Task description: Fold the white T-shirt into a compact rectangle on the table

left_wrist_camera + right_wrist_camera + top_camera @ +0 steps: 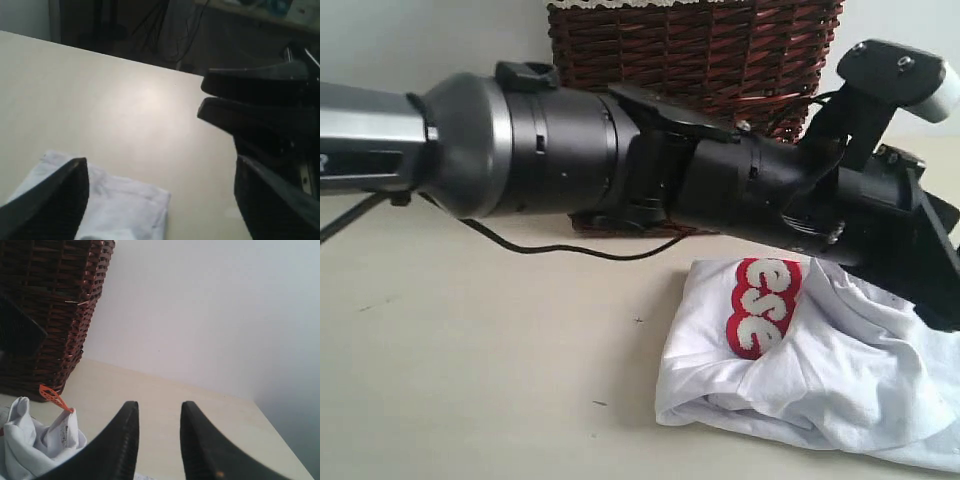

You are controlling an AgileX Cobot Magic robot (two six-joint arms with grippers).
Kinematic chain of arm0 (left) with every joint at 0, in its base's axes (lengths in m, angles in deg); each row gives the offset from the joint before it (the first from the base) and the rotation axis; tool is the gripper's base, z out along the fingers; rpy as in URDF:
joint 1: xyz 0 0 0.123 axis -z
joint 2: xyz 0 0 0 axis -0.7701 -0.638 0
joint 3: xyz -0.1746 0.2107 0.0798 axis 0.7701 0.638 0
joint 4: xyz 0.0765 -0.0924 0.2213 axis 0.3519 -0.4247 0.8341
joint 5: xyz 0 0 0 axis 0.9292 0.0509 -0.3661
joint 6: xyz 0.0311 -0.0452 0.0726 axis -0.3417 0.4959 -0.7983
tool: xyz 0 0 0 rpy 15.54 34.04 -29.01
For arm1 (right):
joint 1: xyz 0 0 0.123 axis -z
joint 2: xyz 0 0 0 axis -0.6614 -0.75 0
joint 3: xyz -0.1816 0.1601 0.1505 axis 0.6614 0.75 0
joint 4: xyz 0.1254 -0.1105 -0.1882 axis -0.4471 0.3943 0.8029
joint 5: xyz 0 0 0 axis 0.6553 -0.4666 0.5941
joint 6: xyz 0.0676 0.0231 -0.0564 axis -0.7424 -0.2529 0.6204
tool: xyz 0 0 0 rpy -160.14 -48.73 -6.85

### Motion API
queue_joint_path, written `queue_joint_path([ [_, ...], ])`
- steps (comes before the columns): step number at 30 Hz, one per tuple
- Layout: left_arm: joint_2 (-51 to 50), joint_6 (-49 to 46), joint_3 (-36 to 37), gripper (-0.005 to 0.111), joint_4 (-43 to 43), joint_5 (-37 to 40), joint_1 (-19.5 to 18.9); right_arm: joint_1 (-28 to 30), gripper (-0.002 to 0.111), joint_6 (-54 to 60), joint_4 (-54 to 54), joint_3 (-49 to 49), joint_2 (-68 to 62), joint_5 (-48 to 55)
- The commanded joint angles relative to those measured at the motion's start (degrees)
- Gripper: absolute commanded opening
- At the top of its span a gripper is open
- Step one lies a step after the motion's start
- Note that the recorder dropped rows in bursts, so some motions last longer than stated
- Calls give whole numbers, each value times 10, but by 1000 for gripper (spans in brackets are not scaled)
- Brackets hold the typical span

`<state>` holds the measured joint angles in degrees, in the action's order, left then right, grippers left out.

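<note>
Our left arm (570, 150): stretched level across. Our left gripper (160, 162): jaws spread wide. Our right gripper (159, 407): jaws narrowly parted.

The light is soft and even, and the table (145, 100) has a pale shiny patch in the left wrist view. The big arm (550, 140) close to the outside camera looks blurry, and the dark fingers (55, 205) are fuzzy too. The shirt (840, 360) casts a faint shadow, and the room behind the table is dim.

White T-shirt (840, 370) — red-lettered, crumpled, loosely bunched heap — lies flat on matte cream table (470, 350).
</note>
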<state>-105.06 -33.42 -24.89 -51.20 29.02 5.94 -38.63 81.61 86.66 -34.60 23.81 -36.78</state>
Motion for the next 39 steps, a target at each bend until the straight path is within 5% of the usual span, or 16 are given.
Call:
queue_joint_path([
  [1, 37, 65, 11, 72, 185, -134, -12, 2, 30, 0, -1, 3, 3, -4],
  [4, 49, 95, 28, 59, 260, -180, -40, 2, 30, 0, -1, 3, 3, -4],
  [8, 49, 122, 68, 36, 273, -124, -90, 2, 30, 0, -1, 3, 3, -4],
  [12, 17, 121, 104, 0, 241, -155, -129, 2, 30, 0, -1, 3, 3, -4],
  [15, -45, 120, 109, 0, 228, -52, -163, 2, 30, 0, -1, 3, 3, -4],
  [21, -92, -8, 109, 0, 177, 47, -163, 2, 30, 0, -1, 3, 3, -4],
  [30, -103, 44, 115, 0, 348, 13, -201, 2, 30, 0, -1, 3, 3, -4],
  [39, -105, 39, 145, 0, 283, 39, -297, 2, 30, 0, -1, 3, 3, -4],
])
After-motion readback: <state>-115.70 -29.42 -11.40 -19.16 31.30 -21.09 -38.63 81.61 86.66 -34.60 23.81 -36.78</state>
